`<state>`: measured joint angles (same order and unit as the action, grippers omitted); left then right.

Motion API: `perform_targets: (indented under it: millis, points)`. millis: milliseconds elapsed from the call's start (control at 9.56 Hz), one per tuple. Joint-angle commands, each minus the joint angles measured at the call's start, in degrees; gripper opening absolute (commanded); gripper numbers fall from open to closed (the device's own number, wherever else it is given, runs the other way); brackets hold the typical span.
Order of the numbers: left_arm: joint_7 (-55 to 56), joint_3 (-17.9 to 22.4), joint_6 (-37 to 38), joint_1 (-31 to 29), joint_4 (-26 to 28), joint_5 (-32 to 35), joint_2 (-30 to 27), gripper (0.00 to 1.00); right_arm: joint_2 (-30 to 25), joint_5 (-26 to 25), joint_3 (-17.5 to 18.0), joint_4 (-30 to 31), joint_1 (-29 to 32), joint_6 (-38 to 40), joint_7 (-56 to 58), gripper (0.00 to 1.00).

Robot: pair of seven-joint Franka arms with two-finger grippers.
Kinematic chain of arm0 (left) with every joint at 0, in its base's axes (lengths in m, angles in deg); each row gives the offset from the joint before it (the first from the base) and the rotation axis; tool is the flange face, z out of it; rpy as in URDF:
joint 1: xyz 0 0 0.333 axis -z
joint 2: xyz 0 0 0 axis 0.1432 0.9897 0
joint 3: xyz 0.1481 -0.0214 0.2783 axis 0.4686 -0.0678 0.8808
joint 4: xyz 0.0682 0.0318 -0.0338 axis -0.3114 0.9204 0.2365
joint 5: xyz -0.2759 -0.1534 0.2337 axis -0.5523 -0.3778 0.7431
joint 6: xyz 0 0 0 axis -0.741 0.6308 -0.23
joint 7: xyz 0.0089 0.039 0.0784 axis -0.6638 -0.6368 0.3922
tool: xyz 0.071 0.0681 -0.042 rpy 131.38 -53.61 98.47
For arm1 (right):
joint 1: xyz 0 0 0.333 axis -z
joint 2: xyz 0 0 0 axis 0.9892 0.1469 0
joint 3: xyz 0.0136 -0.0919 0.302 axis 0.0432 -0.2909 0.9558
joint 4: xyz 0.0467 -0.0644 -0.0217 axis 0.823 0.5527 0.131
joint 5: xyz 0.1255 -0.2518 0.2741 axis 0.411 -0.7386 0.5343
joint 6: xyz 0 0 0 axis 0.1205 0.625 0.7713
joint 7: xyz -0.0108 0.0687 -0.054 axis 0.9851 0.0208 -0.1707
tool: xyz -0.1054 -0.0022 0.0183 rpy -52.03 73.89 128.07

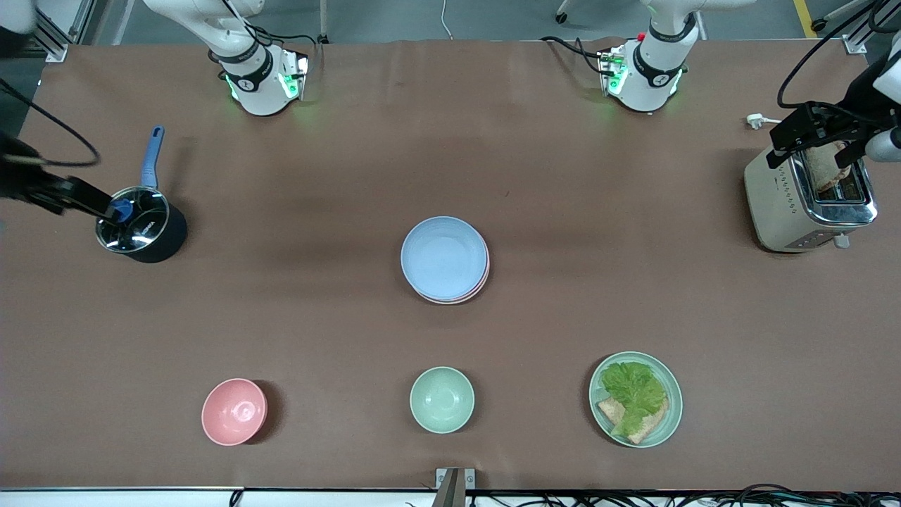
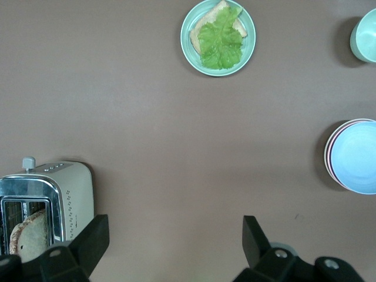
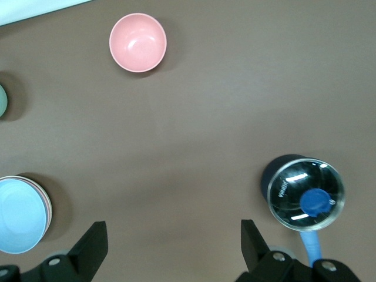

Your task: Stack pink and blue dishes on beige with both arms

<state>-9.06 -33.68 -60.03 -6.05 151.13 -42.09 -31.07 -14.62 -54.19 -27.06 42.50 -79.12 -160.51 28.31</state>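
Observation:
In the middle of the table the light blue plate (image 1: 444, 257) lies on top of a stack. The pale pink plate (image 1: 470, 295) shows only as a rim under it. The beige plate is hidden beneath them. The same stack appears at the edge of both wrist views, with the blue plate (image 2: 356, 157) (image 3: 20, 214) on top. My left gripper (image 1: 809, 134) (image 2: 174, 235) hangs open and empty over the toaster. My right gripper (image 1: 70, 197) (image 3: 173, 238) hangs open and empty beside the saucepan. Both grippers are well away from the stack.
A toaster (image 1: 809, 201) with bread in it stands at the left arm's end. A dark saucepan (image 1: 144, 229) with a glass lid stands at the right arm's end. Nearer the front camera are a pink bowl (image 1: 234, 411), a mint-green bowl (image 1: 442, 399) and a mint-green plate (image 1: 672, 415) with lettuce and bread.

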Motion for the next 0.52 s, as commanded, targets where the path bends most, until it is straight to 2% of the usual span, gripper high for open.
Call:
perform_targets:
  millis: [0,419]
  points:
    - [0.05,-0.41,0.89,-0.07,1.76,1.11,-0.01,1.0,-0.11,-1.34,0.6,-5.28,0.99,7.68,2.46,1.0]
    - [0.32,-0.41,0.53,-0.34,1.67,0.68,0.08,1.0,-0.45,-0.99,-0.01,-1.88,0.64,3.77,3.79,1.0]
